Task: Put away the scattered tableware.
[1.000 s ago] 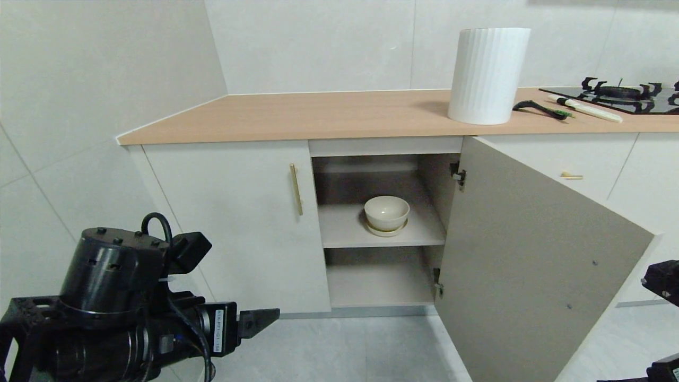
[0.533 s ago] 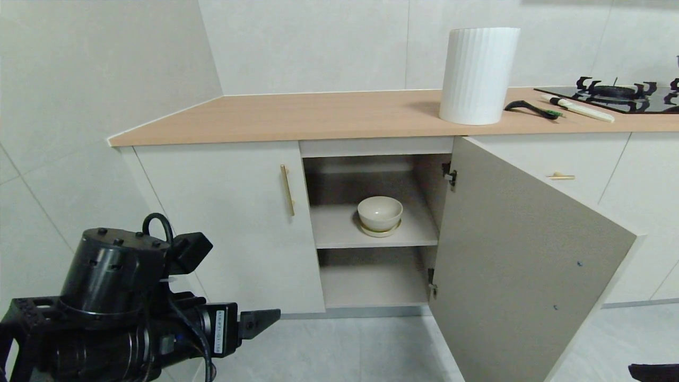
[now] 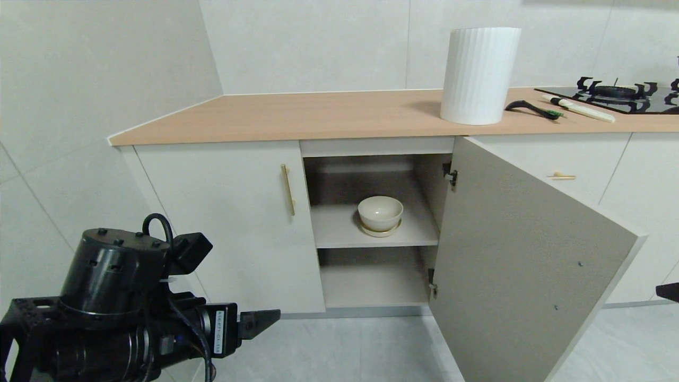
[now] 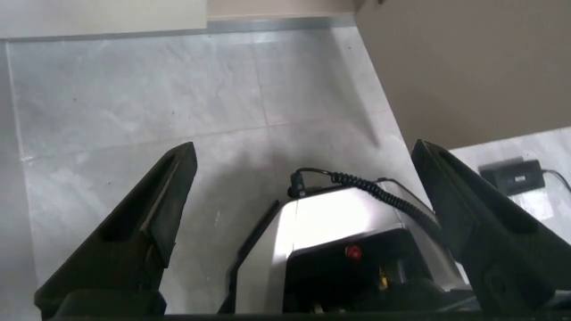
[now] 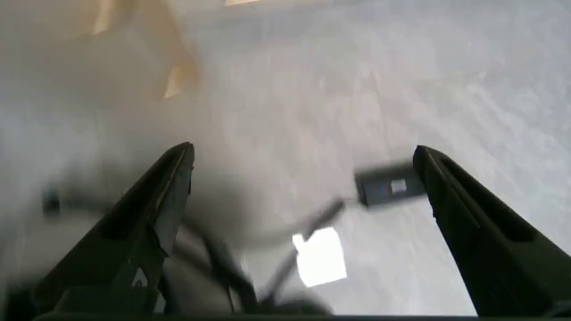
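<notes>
Up on the upper shelf [image 3: 339,228] of the two inside the open cabinet [image 3: 427,180] sits one smooth, round cream bowl [image 3: 380,212], nested on one shallow cream plate [image 3: 380,232]. The flat matte door [image 3: 530,254] stands wide open, and the wood-grain countertop [image 3: 318,114] above carries one tall white ribbed cylinder [image 3: 479,74] plus two long utensils, a curved black one [image 3: 528,108] and a straight cream one [image 3: 586,111], right by the black stove [image 3: 620,95]. Left gripper [image 4: 305,152] has its two dark wedge-shaped fingers spread wide over the grey stone-look floor tiles [image 4: 178,80], holding and touching nothing, and the right gripper [image 5: 303,152] is the same deal, splayed far apart and empty.
</notes>
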